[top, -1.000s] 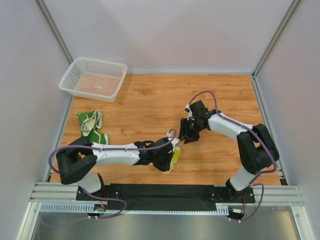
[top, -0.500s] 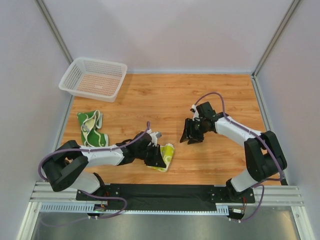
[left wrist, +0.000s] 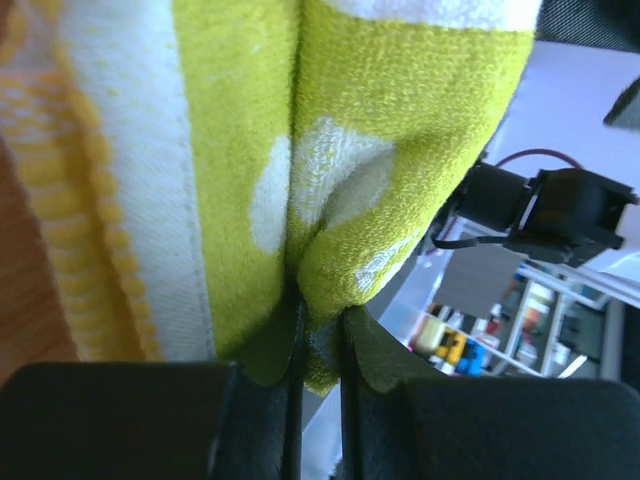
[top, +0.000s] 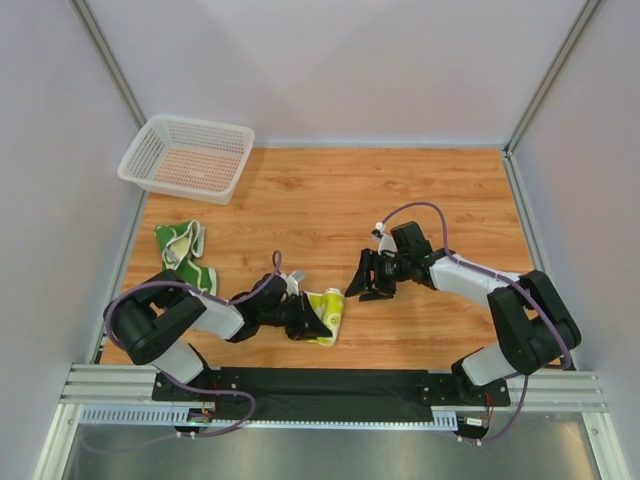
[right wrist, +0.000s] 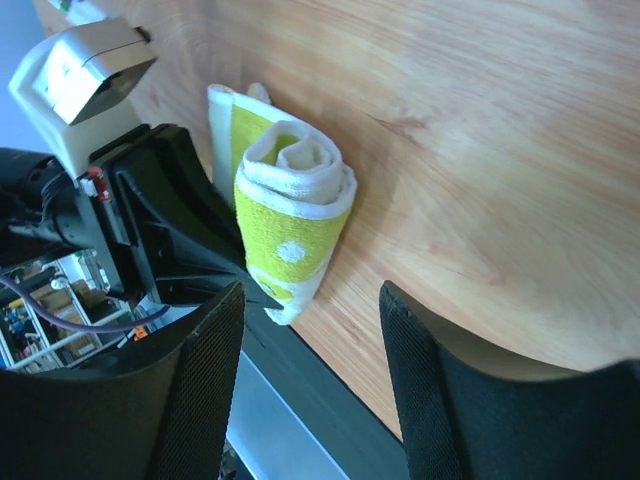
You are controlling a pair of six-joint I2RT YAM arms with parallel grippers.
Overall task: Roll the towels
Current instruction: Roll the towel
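Dragging the rolled yellow-green towel point(top: 329, 311) leftward near centre, pinching it with the left gripper point(top: 310, 323); spreading the right gripper point(top: 367, 281) alongside. Probably finishing this roll; next, releasing it, then reaching the green towel point(top: 184, 256) farther left.

We see left gripper point(top: 312, 324) has dragged bright yellow-green rolled towel point(top: 328, 312) back left along table, elbow folding in. Right gripper point(top: 360, 285) slid down-left, closer to it, jaws spread wider than before.
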